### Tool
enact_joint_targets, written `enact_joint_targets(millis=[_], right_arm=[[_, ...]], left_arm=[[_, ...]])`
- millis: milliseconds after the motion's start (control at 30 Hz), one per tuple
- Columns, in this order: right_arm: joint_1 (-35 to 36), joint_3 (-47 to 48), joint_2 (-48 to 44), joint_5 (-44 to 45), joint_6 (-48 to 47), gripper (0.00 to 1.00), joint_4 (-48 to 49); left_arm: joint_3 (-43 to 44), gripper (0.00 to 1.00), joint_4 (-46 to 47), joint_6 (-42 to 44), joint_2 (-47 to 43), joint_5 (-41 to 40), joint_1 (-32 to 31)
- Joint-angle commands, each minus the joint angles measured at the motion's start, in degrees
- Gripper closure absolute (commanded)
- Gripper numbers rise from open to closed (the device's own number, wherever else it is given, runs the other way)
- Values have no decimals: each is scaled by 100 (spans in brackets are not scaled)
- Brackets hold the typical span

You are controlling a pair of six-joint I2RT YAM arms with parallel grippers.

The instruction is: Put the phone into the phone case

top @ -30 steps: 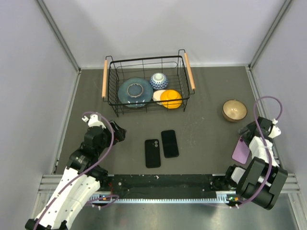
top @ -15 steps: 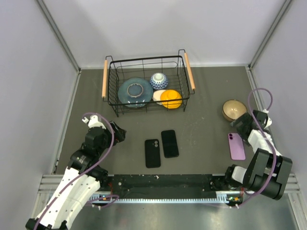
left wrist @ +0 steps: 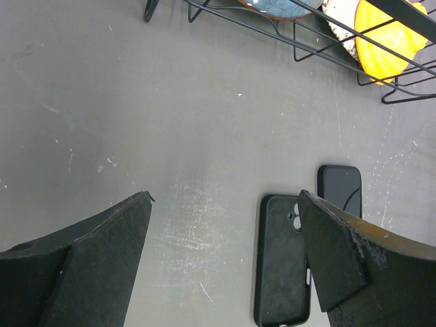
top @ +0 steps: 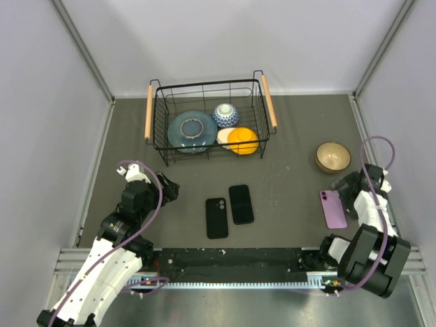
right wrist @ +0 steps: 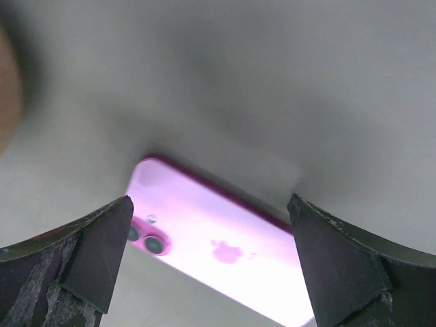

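As I look down from above, the phone [top: 241, 204] and the phone case [top: 216, 217] lie side by side mid-table, long axes pointing away from the bases, nearer my left gripper [top: 170, 189]. In the left wrist view, its jaws gape empty, with the case ahead to the right. In the right wrist view, the right gripper [right wrist: 208, 204] is spread empty by a purple phone [right wrist: 218, 238].

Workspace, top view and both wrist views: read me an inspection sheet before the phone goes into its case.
Surface: grey table, scuffed, light specks.
Job's things: phone flat beside phone case, not inserted; case's camera opening at its far end.
Clutter: purple phone flat at right; tan bowl; wire basket holding blue plate, patterned bowl, orange dish.
Tools: left tool open, empty; right tool open, empty, above the purple phone.
Cables: purple cable looped on each arm.
Surroundings: white walls.
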Motion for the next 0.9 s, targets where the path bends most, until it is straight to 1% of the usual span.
enact_joint_targets(millis=[0, 167, 300, 367, 433, 567, 733, 767, 867], right_arm=[[-543, -131, -233, 409, 222, 3, -645], [-649, -25, -365, 725, 705, 6, -1049], [-640, -34, -471, 1138, 978, 18, -1208], [-640, -43, -445, 1270, 1075, 29, -1261], [-649, -60, -410, 1324, 1119, 32, -1261], [-649, -87, -313, 1429, 1128, 42, -1261], [-649, -78, -181, 1350, 1084, 48, -1217], [-649, -78, -129, 1280, 1075, 50, -1200], [-649, -113, -32, 992, 996, 51, -1077]], left_arm=[[-13, 6, 303, 1, -33, 20, -6], [-5, 6, 286, 28, -25, 47, -6], [22, 6, 242, 28, -68, 12, -15], [31, 6, 215, 36, -95, -6, -6], [31, 6, 207, 37, -112, -15, -15], [39, 6, 180, 45, -113, -24, -15], [48, 6, 180, 28, -121, -15, -15], [57, 6, 180, 28, -130, -24, -15], [57, 6, 180, 28, -130, -24, -15]])
